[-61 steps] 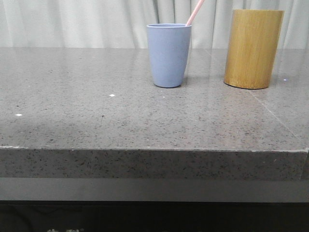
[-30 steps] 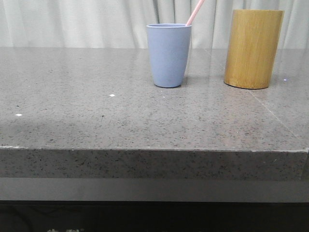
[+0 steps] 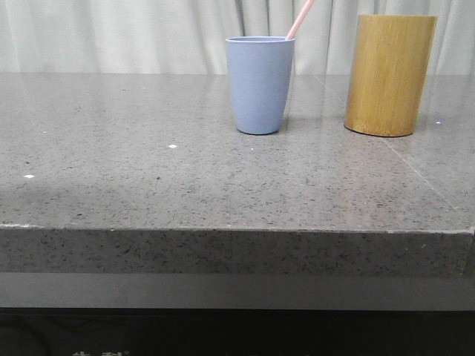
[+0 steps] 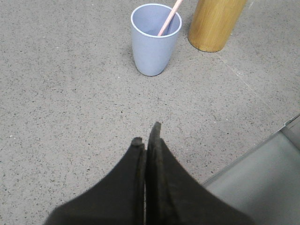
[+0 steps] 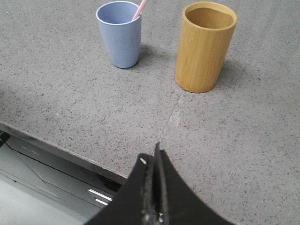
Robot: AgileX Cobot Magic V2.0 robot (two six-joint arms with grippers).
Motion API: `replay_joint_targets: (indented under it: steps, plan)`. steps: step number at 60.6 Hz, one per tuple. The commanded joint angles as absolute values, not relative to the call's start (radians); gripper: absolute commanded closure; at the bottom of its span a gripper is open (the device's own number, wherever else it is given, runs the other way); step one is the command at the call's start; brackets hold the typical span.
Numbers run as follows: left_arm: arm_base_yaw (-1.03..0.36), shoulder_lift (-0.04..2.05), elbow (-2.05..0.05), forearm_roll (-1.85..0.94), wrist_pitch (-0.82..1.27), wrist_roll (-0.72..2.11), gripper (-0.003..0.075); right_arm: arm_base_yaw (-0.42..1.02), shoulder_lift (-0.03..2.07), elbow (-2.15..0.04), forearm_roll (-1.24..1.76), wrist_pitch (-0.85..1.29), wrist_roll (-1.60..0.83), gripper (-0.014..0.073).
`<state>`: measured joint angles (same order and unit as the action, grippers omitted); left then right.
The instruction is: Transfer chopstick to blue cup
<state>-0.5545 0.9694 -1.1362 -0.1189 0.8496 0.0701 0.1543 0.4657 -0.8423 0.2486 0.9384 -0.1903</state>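
Pale pink, the chopstick (image 3: 300, 19) already leans inside the blue cup (image 3: 259, 85) at the front view's upper centre; both claws, left gripper (image 4: 147, 140) and right gripper (image 5: 154, 160), sit clenched on nothing. The likely risk is a careless arm knocking the light cup toward the bamboo holder (image 3: 390, 74); the tall stick would tip out.

My left gripper's (image 4: 147, 140) fingers are matt black, seemingly hard plastic, their inner faces pressed together with slightly rough edges. My right gripper (image 5: 154, 157) has the same dull black finish, its fingers also closed. Under both lies the grey speckled stone-like table (image 3: 148, 185), polished enough to give soft reflections, with a thin seam line running through it. On it stands the smooth matt light-blue plastic-looking cup (image 3: 259, 85), no gloss at all. Inside it leans the thin pale pink chopstick (image 3: 300, 19), smooth and plain. Just beside the cup is the yellow-brown bamboo cylinder (image 3: 389, 74), with fine vertical grain and a satin sheen. Behind the cup hangs a pale pleated cloth curtain (image 3: 111, 33).
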Motion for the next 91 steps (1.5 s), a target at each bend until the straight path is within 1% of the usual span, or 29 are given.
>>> replay_joint_targets:
  steps: [1, 10, 18, 27, 37, 46, 57, 68, 76, 91]
  plan:
    - [-0.554, 0.954, -1.163, -0.131, 0.777, 0.062, 0.0739, 0.152, 0.472, -0.864, 0.259, 0.877, -0.191, 0.0711]
    - [-0.549, 0.935, -1.14, -0.134, 0.763, 0.062, 0.0739, 0.152, 0.472, -0.864, 0.26, 0.877, -0.191, 0.0711]
    - [-0.495, 0.839, -1.046, -0.117, 0.673, 0.069, 0.0739, 0.152, 0.472, -0.864, 0.26, 0.877, -0.191, 0.0711]
    - [-0.343, 0.653, -0.838, -0.097, 0.447, 0.069, 0.0739, 0.152, 0.472, -0.864, 0.26, 0.877, -0.191, 0.0711]
    - [-0.182, 0.428, -0.529, -0.097, 0.219, 0.069, 0.0739, 0.152, 0.472, -0.864, 0.26, 0.877, -0.191, 0.0711]
    - [-0.101, 0.239, -0.301, -0.097, 0.076, 0.069, 0.0739, 0.152, 0.472, -0.864, 0.26, 0.877, -0.191, 0.0711]
    - [-0.047, 0.042, -0.082, -0.109, -0.017, 0.069, 0.0739, 0.152, 0.472, -0.864, 0.26, 0.877, -0.191, 0.0711]
    - [-0.043, -0.03, 0.018, -0.116, -0.089, 0.069, 0.0739, 0.152, 0.472, -0.864, 0.26, 0.877, -0.191, 0.0711]
    - [-0.043, -0.03, 0.015, -0.134, -0.054, 0.069, 0.0739, 0.152, 0.474, -0.864, 0.259, 0.879, -0.191, 0.0711]
    - [-0.043, -0.026, 0.015, -0.134, -0.058, 0.069, 0.0739, 0.152, 0.474, -0.864, 0.259, 0.879, -0.191, 0.0711]
